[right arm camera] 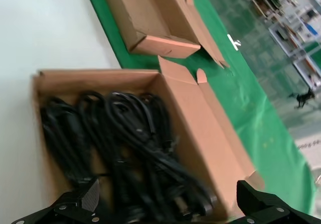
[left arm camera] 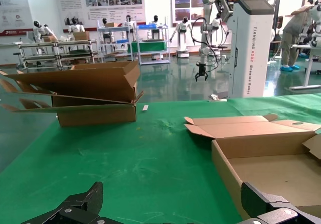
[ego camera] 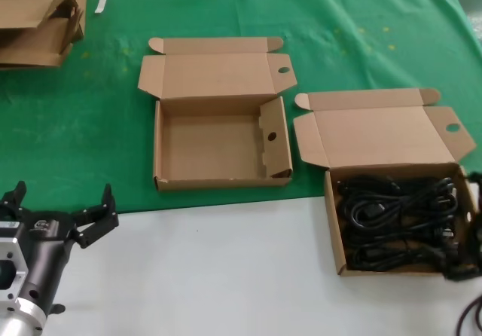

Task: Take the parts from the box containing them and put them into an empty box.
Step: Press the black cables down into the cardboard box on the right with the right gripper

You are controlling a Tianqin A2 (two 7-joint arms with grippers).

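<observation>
Progress: 0 transfers visible. All the parts (ego camera: 399,223) lie coiled in the box containing them (ego camera: 334,230), just right of the empty box (ego camera: 160,144), which holds nothing. Right pincer (right arm camera: 165,206) hangs above the cords, jaws spread, gripping nothing. Left pincer (ego camera: 56,208) waits left of and nearer than the empty box over the tabletop (ego camera: 211,276), jaws spread. Every bundle left to move.
</observation>
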